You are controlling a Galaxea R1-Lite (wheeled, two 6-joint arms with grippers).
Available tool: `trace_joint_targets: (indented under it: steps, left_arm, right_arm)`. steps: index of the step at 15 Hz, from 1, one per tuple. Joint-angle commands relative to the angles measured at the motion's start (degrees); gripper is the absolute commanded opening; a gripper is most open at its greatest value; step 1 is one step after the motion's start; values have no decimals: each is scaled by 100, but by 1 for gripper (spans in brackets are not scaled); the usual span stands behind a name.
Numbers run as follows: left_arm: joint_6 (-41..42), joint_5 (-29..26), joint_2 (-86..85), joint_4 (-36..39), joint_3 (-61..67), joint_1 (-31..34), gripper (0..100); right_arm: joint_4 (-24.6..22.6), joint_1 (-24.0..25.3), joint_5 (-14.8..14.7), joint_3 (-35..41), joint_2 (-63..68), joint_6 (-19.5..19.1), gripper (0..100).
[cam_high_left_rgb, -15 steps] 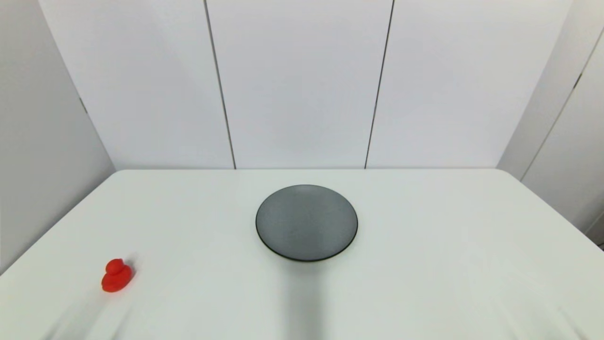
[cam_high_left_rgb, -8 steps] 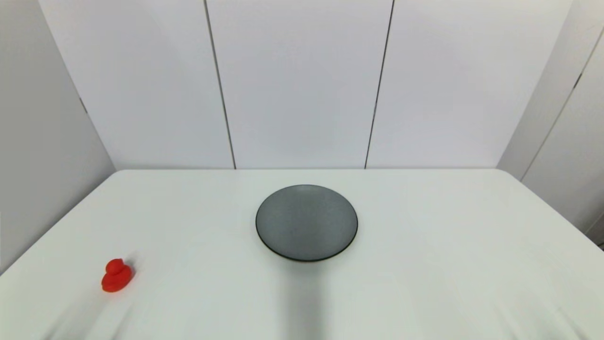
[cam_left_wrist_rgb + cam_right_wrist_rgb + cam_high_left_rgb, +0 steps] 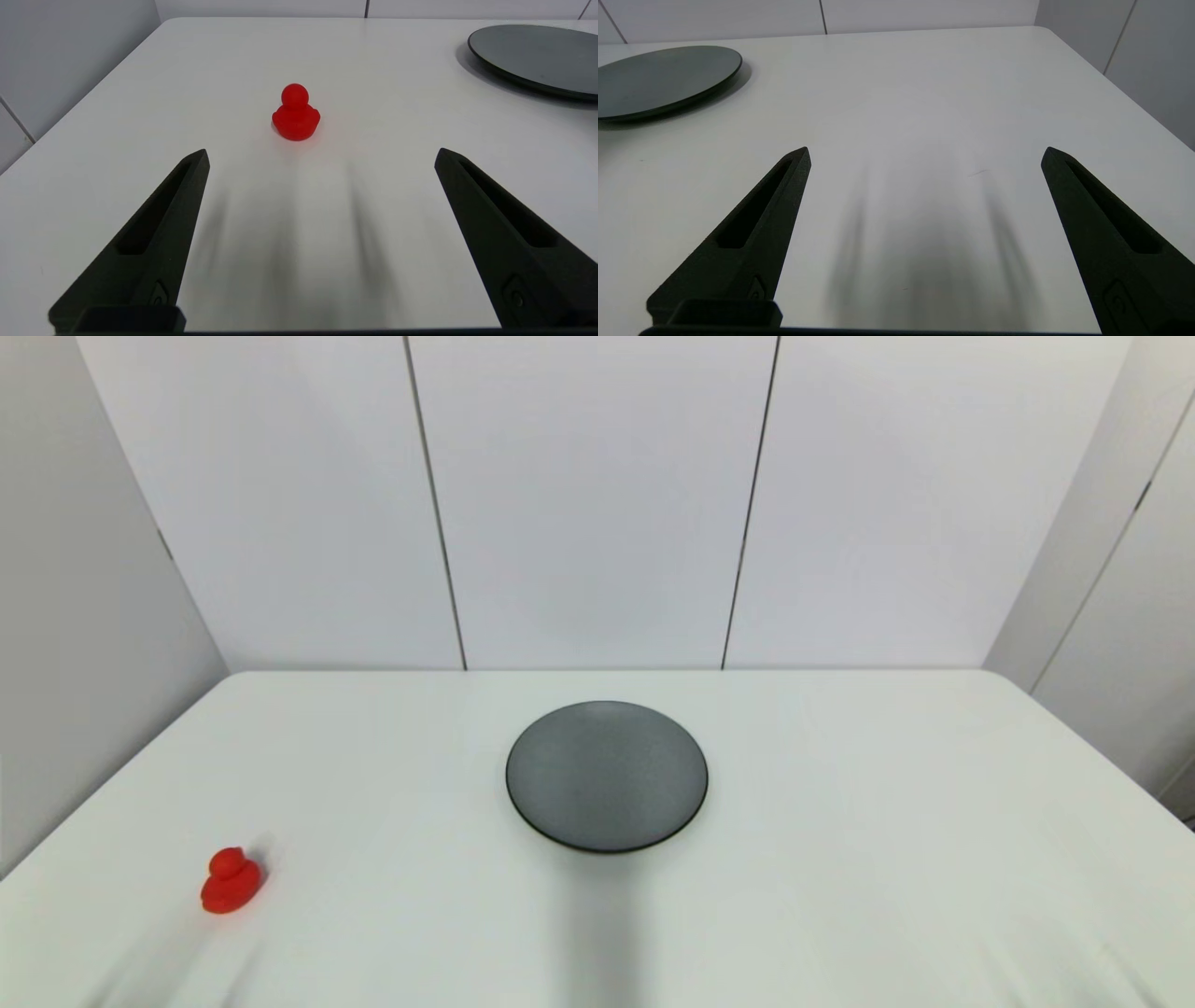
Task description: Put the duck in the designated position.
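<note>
While both arms are waiting low at the near edge of the desk (image 3: 840, 784), the left pincer (image 3: 322, 156) is gaping wide, its two black fingers (image 3: 163, 224) spread far apart with nothing between them. Straight ahead of that gap, a little beyond the fingertips and well clear of them, the duck (image 3: 295, 114) is sitting upright on the bare white top, its round head turned away from the pincer. That lineup looks deliberate: the fingers are standing wide enough to pass either side of the plump body, so a reach forward and down should be all the grasp is needing. Further out from the left pincer, off toward the robot's right, the dark grey plate (image 3: 537, 56) is lying flat, well apart from the duck.

The right pincer (image 3: 924, 154) is likewise hanging open and empty, parked over plain desk, with only the plate off toward the robot's left of it. From the head camera neither arm is showing; the duck (image 3: 230, 881) is resting near the robot's left front corner, with the plate (image 3: 607, 777) at mid-desk.

Judging by this, the task is only beginning: the duck is not yet being held, and the designated position, an unmarked stretch of white top, is not something I can single out.
</note>
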State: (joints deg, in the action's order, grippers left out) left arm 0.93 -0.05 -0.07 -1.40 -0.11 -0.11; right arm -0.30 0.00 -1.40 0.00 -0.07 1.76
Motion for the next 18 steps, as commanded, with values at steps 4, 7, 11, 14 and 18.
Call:
trace_joint_targets:
  steps: [4,7,11,14,18]
  left_arm:
    - [373,-13,1211,-1407,-1580,72,100]
    - [312,-4,2600,-1389,-2178,46,100]
    - [382,-48,4103,-1582,-3083,55,100]
    - [356,-74,4956,-2066,-3672,55,100]
    - [364,-74,5826,-2127,-3883,46,100]
  right_arm:
    - [-5,0,0,0,7,0,100]
    - [-5,0,0,0,7,0,100]
    - [-5,0,0,0,7,0,100]
    - [-5,0,0,0,7,0,100]
    - [-5,0,0,0,7,0,100]
